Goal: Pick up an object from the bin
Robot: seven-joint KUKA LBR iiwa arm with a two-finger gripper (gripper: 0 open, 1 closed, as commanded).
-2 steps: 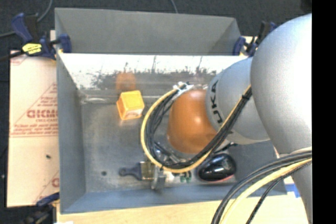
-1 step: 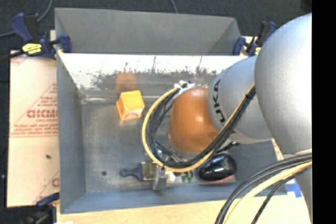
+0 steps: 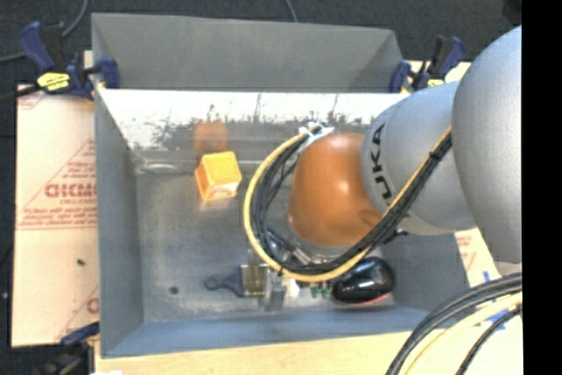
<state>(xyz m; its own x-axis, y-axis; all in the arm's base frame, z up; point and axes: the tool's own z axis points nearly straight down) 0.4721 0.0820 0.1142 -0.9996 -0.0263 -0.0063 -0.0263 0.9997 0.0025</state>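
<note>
My gripper [image 3: 257, 282] is low over the bin floor near the front wall, mostly hidden under the arm's orange cover. A small dark blue thing [image 3: 221, 283] lies on the floor and pokes out from the gripper's left side; whether it is gripped is hidden. To the right of the gripper, close to the front wall, rests a black rounded thing with a red edge [image 3: 363, 281]. A bit of green [image 3: 320, 292] shows between that and the gripper. A yellow-orange cube [image 3: 218, 175] sits apart toward the back left.
The arm with its cables covers the right half of the bin. Bare floor stretches along the left side and in front of the cube.
</note>
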